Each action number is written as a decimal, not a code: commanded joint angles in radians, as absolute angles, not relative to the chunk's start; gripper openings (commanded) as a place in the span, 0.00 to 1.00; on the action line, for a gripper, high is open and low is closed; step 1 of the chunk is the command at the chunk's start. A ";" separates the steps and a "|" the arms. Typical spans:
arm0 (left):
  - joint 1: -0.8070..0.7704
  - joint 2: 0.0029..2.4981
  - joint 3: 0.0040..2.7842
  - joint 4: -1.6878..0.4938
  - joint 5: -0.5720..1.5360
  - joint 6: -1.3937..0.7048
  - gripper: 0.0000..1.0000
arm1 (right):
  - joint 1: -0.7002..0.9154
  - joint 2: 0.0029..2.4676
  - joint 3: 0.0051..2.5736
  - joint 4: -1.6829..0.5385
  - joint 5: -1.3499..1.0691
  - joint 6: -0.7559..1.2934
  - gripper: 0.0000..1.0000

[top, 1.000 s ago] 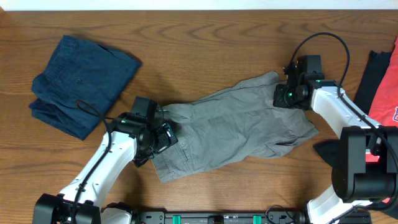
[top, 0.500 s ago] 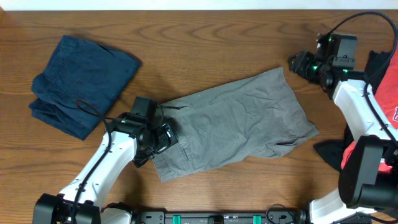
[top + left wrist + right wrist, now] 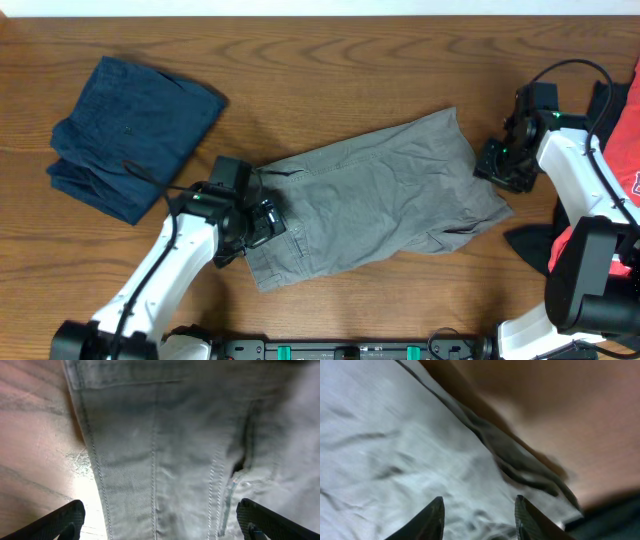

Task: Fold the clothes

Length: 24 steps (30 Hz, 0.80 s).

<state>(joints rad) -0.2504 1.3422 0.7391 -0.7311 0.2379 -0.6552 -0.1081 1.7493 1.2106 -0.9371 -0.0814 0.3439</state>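
The grey-khaki shorts [image 3: 380, 200] lie spread flat across the middle of the table, waistband toward the left. My left gripper [image 3: 262, 222] hovers over that waistband end with its jaws wide apart. In the left wrist view the left gripper [image 3: 160, 527] straddles stitched seams of the shorts [image 3: 165, 450], with only the dark fingertips [image 3: 65, 520] showing at the bottom corners. My right gripper [image 3: 497, 165] is at the shorts' right edge. Seen from the right wrist, the right gripper [image 3: 477, 520] is open above the pale cloth [image 3: 395, 445], with nothing between its fingers.
A folded dark navy garment [image 3: 130, 135] lies at the back left. A red shirt [image 3: 622, 150] and some black cloth [image 3: 600, 110] sit at the right edge. Bare wood [image 3: 560, 420] shows just beyond the shorts' hem.
The right gripper let go of the shorts' far right corner, swung out to the back right, then came back down to the right edge. The shorts now lie flatter. The left arm stayed still.
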 commanded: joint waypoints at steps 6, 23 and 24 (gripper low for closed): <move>-0.245 1.171 0.775 -0.825 0.268 -0.576 0.98 | -0.132 1.738 1.214 -1.081 0.037 0.305 0.49; -0.245 1.164 0.759 -0.941 0.281 -0.641 0.98 | -0.130 1.740 1.069 -0.917 -0.001 0.304 0.56; -0.245 1.164 0.759 -0.941 0.281 -0.641 0.98 | -0.129 1.740 1.045 -0.873 -0.025 0.298 0.54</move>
<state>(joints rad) -0.2504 1.1595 0.7517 -0.9360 0.2794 -0.6308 -0.1287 1.7493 1.0962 -0.9268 0.0341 0.3099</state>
